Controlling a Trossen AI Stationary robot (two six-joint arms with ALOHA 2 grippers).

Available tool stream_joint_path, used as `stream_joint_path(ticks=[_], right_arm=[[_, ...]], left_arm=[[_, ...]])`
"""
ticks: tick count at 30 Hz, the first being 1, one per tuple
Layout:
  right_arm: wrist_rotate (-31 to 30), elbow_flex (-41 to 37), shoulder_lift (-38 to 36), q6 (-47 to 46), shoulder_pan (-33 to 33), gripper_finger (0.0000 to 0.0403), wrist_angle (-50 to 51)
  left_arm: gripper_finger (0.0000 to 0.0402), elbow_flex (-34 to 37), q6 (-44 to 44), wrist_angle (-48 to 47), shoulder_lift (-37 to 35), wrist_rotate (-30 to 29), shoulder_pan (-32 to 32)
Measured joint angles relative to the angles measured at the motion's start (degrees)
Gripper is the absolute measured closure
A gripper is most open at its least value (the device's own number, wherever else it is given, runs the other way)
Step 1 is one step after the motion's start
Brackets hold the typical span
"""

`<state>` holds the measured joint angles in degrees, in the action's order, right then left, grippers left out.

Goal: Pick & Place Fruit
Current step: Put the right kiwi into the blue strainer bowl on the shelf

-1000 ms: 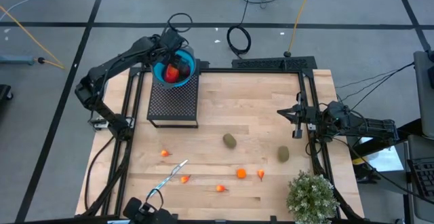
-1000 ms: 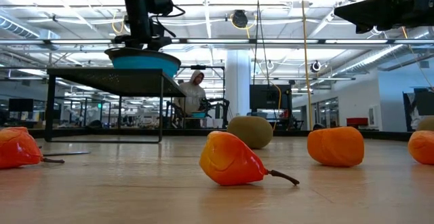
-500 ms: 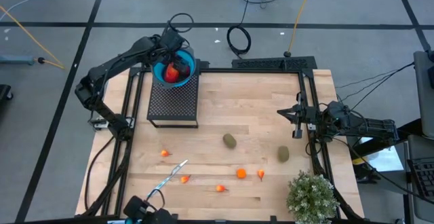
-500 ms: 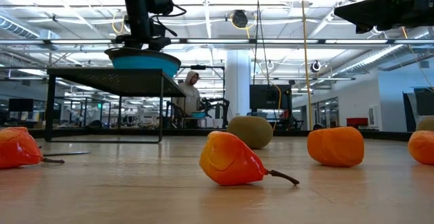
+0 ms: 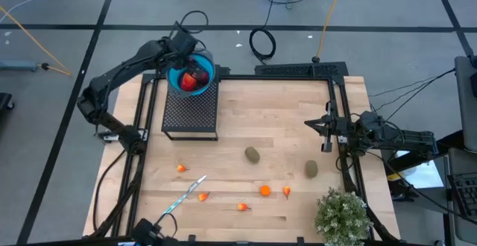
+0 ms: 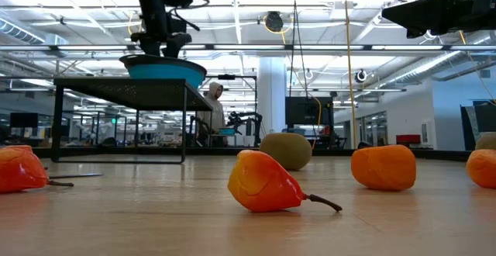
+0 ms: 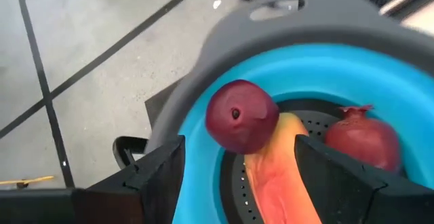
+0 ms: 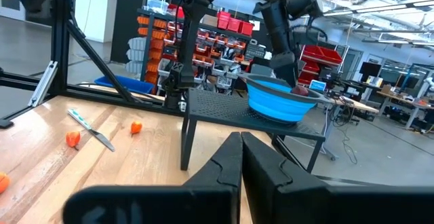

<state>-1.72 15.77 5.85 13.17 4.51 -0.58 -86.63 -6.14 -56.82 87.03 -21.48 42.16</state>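
1. Blue bowl (image 7: 203, 125): near side cut off by the left wrist picture's edge.
2. Orange fruit (image 7: 274, 176) in the bowl: partly hidden under the dark red ball (image 7: 241, 115).
3. Pomegranate (image 7: 359, 139) beside it: lower part hidden.

The wooden table (image 5: 268, 112) carries a black mesh stand (image 5: 191, 112), scattered fruit (image 5: 253, 154), a knife-like stick (image 5: 182, 195) and a plant (image 5: 343, 215).

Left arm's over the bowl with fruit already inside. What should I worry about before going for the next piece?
The blue bowl sits at the far edge of the black mesh stand; the open left gripper is close above its rim and could nudge it off as it pulls away. The fruit in the bowl is heaped, so further drops may roll out. Near the table's front edge, the knife-like stick lies beside a small orange piece and could get grabbed with it.
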Motion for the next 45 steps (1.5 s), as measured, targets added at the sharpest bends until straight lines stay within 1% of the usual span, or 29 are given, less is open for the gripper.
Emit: stream_joint_path(ticks=[8,11,15,23,29,34,38,40,43,45], right_arm=[[0.0,0.0,0.0,0.0,0.02,0.0403,-0.02],[0.0,-0.02,0.0,0.0,0.02,0.0403,-0.02],[0.0,-0.02,0.0,0.0,0.01,0.0403,0.0],[0.0,-0.02,0.0,0.0,0.0,0.0403,-0.02],[0.0,-0.02,0.0,1.39,0.01,0.0403,-0.04],[0.02,-0.02,0.0,2.63,0.01,0.0403,-0.02],[0.12,-0.02,-0.01,2.6,0.01,0.0403,-0.02],[0.24,-0.02,0.0,2.6,0.0,0.0403,-0.02],[0.24,-0.02,-0.02,2.58,0.02,0.0403,0.0],[0.24,-0.02,-0.02,2.58,0.01,0.0403,-0.02]], left_arm=[[0.0164,0.0,-3.72,-0.02,-6.3,0.0,-3.9],[0.0178,0.0,-5.77,-0.02,-8.25,0.0,-6.89],[0.0202,0.0,-6.38,-0.01,-9.85,0.46,-11.84],[0.0261,-0.02,-6.53,0.0,-9.91,0.53,-22.05],[0.0305,-0.02,-8.66,0.19,-9.76,0.41,-29.2],[0.0337,-0.02,-9.41,0.68,-9.73,-2.14,-34.89],[0.0362,-0.02,-9.09,2.67,-9.73,-2.58,-38.8],[0.0375,0.37,-8.26,5.12,-9.76,-2.6,-40.38],[0.0395,2.31,-6.79,8.8,-9.74,-2.54,-42.56],[0.0399,3.75,-6.52,11.02,-9.71,-2.51,-43.77]])
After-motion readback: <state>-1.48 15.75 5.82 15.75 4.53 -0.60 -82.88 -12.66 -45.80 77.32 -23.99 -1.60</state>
